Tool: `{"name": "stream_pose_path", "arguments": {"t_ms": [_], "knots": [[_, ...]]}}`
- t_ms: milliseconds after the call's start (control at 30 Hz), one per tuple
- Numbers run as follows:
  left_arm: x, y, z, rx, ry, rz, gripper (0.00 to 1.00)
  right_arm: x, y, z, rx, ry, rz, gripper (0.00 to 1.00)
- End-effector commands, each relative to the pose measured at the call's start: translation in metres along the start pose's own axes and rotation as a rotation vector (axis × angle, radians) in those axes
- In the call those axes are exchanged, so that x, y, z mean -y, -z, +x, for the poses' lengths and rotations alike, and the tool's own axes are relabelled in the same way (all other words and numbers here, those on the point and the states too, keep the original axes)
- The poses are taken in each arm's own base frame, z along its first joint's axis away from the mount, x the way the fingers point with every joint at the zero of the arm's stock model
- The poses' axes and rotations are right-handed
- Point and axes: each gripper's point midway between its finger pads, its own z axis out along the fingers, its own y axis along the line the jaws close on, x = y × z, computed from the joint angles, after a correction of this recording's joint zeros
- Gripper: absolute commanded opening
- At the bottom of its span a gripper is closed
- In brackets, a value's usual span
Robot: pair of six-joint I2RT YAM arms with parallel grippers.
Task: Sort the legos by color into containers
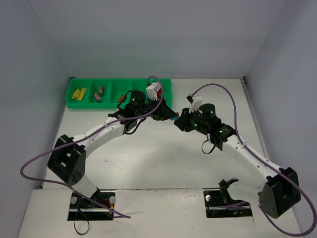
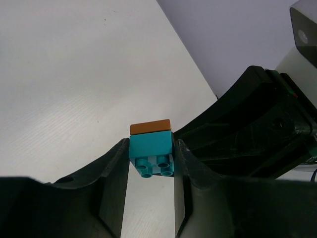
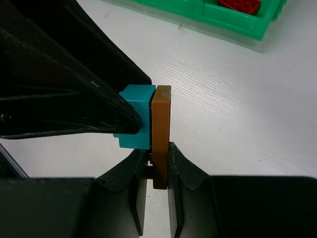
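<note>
print on the white block (image 1: 153,91) atop my left wrist is too small to read. my left arm (image 1: 99,134) runs long and low from its base at the near left, diagonally toward the middle of the white desk (image 1: 148,163). my right arm (image 1: 242,153) comes in from the near right, wrist turned toward the left. both claws meet nose to nose at mid-desk, just in front of the right end of the bright green plastic five-compartment tray (image 1: 99,105).

my left claw (image 2: 151,154) is pinching the small cyan-blue studded plastic brick (image 2: 151,145), one finger on each side, studs facing the wrist camera. my right claw (image 3: 156,158) is pressed onto the thin orange-brown flat plastic brick (image 3: 161,129), gripping its lower end. the two bricks sit face to face, touching. whether the pair rests on the desk i cannot tell.

the tray lies along the far edge toward the left corner. yellow bricks (image 1: 79,93) are in its leftmost compartment, pinkish bricks (image 1: 99,94) in the next, a red brick (image 3: 240,5) in the end compartment nearest my right claw. bare desk spreads toward the near edge and to the right of the tray. grey walls (image 1: 29,74) close in the left, far and right sides.
</note>
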Motion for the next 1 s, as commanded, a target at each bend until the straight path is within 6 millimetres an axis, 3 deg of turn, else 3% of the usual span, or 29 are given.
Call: {"name": "stream_pose_path", "arguments": {"t_ms": [0,300,400,433,500,533,567,600,633,667,767,900,967], "knots": [[0.024,0.014,-0.029,0.035,-0.039,0.096,0.00,0.003,0.004,-0.027,0.105,0.057,0.029,0.00],[-0.018,0.065,-0.025,-0.108,-0.040,0.003,0.00,0.027,0.008,-0.026,0.105,0.079,0.151,0.00],[-0.049,0.073,-0.044,-0.070,-0.070,-0.105,0.00,0.027,0.007,-0.023,0.095,0.080,0.151,0.00],[-0.062,0.076,-0.064,-0.019,-0.104,-0.181,0.00,0.027,0.006,-0.021,0.090,0.078,0.149,0.00],[-0.093,0.075,-0.076,-0.011,-0.154,-0.304,0.00,0.027,0.007,-0.020,0.088,0.078,0.146,0.00],[-0.099,0.077,-0.099,0.033,-0.190,-0.352,0.00,0.027,0.007,-0.019,0.085,0.077,0.146,0.00],[-0.129,0.075,-0.107,0.046,-0.197,-0.462,0.00,0.026,0.008,-0.019,0.085,0.077,0.142,0.00],[-0.143,0.075,-0.116,0.066,-0.204,-0.513,0.00,0.026,0.009,-0.018,0.083,0.079,0.140,0.00],[-0.153,0.081,-0.143,0.132,-0.230,-0.582,0.00,0.025,0.009,-0.018,0.083,0.081,0.136,0.00],[-0.176,0.073,-0.143,0.117,-0.230,-0.632,0.01,0.023,0.011,-0.019,0.086,0.080,0.129,0.00],[-0.213,0.063,-0.167,0.142,-0.266,-0.747,0.02,0.021,0.013,-0.018,0.082,0.080,0.121,0.00],[-0.244,0.048,-0.189,0.176,-0.300,-0.819,0.06,0.019,0.017,-0.016,0.080,0.079,0.112,0.00],[-0.256,0.041,-0.200,0.201,-0.315,-0.837,0.16,0.018,0.019,-0.015,0.079,0.076,0.109,0.00]]}}
